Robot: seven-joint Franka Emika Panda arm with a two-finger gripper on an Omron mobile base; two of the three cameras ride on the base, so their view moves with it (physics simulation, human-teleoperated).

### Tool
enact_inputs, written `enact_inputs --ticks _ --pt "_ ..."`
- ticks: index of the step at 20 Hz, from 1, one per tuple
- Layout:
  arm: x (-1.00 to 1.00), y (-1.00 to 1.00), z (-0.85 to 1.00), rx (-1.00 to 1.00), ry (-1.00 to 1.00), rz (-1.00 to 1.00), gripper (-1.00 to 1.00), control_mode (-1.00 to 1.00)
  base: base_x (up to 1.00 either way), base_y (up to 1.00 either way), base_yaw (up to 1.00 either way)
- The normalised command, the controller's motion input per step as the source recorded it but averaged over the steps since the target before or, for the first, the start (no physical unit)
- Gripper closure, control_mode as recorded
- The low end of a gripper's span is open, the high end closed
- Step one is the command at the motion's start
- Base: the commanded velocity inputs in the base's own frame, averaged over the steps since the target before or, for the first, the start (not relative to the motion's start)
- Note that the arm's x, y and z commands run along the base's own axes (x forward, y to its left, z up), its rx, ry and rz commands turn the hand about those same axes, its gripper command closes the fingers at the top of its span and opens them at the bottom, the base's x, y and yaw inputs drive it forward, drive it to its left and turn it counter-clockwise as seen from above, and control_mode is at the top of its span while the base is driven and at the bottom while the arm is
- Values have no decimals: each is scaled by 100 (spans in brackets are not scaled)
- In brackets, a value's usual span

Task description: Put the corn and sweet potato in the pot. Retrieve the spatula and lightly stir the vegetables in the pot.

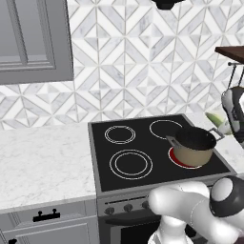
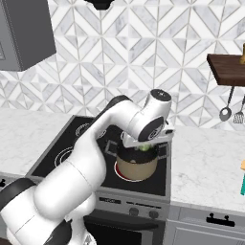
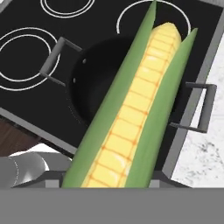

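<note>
The corn (image 3: pixel 131 113), yellow kernels between green husk leaves, runs along the hand view and hangs just above the pot's dark inside (image 3: pixel 89 83). My gripper (image 1: pixel 227 125) is shut on the corn (image 1: pixel 215 117), and its fingertips show on either side of the cob. The tan pot (image 1: pixel 193 148) stands on the front right burner, which glows red. In the right base view my hand covers the pot (image 2: pixel 137 166), with a bit of green corn (image 2: pixel 144 147) showing under it. A teal and orange sliver, probably the spatula (image 2: pixel 242 185), is cut off by the right edge. The sweet potato is out of view.
The black cooktop (image 1: pixel 143 143) has three other burners with nothing on them. White marble counter (image 2: pixel 206 167) lies on both sides. A dark wooden shelf (image 2: pixel 227 69) on the right wall carries hanging grey ladles (image 2: pixel 225 113). A grey cabinet (image 1: pixel 33 38) hangs at upper left.
</note>
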Motion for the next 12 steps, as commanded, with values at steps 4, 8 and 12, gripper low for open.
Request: enact_inputs --ticks 4,8,12 --pt "44 43 -11 0 10 0 100 -100 0 0 0" --pt "31 7 -28 0 4 0 100 -100 0 0 0" --pt "17 2 -40 0 3 0 100 -100 0 0 0"
